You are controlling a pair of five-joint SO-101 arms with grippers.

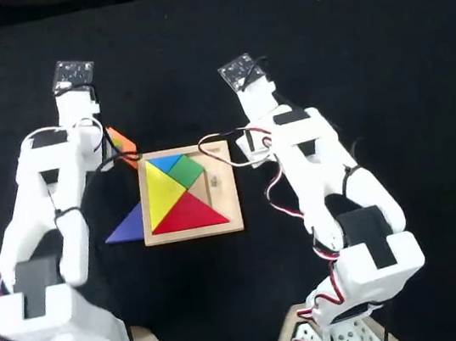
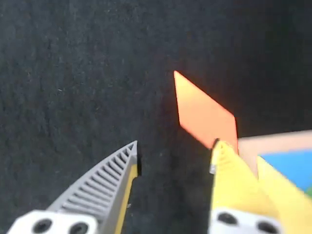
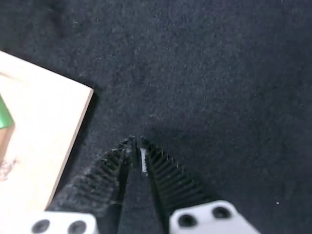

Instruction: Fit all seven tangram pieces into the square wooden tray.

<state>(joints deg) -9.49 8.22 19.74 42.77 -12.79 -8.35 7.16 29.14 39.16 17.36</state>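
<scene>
My left jaws stand wide open, empty, one tip at the orange parallelogram [image 2: 204,114], which lies on the surface [image 1: 383,61] just beside a corner of the wooden tray [image 1: 234,221]; I'd centre over it, straddling its long edges, before closing; my right jaws rest closed, empty.

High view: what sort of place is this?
Probably a robot test bench, not a home: a black-clothed table, left arm and right arm side by side, and a tray of tangram pieces between them.

The wooden tray [image 1: 223,190] holds four coloured pieces [image 1: 185,215]; an orange parallelogram [image 1: 123,145] and a blue triangle [image 1: 127,227] lie beside it.
</scene>
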